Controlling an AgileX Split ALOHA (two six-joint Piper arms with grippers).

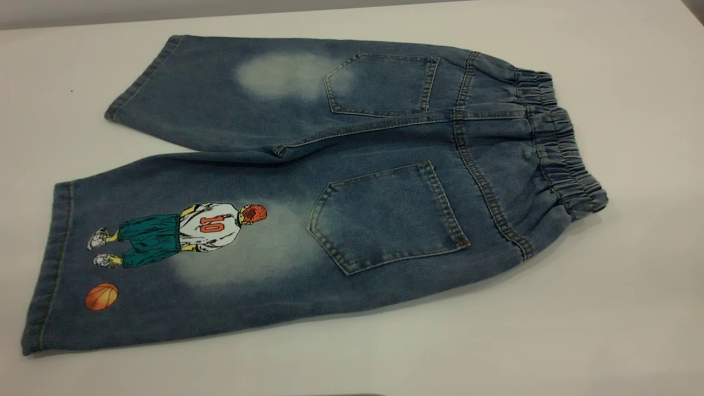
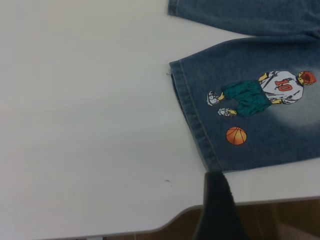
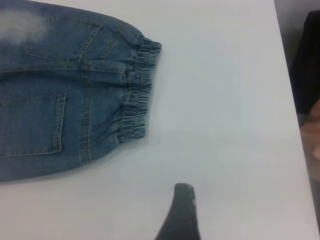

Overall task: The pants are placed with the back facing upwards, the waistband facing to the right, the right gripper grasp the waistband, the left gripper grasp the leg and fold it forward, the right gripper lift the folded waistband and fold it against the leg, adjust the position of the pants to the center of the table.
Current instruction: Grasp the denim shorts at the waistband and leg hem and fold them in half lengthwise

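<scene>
I see the pants (image 1: 341, 187) lying flat and unfolded on the surface (image 1: 605, 308), back up, waistband (image 1: 561, 148) right, printed leg (image 1: 181, 258) nearest me, so every fold remains, and I cannot tell how either gripper's fingers stand.

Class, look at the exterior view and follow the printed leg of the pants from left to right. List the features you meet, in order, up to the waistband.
Leg hem → basketball → player print → back pocket → waistband → bare table.
</scene>
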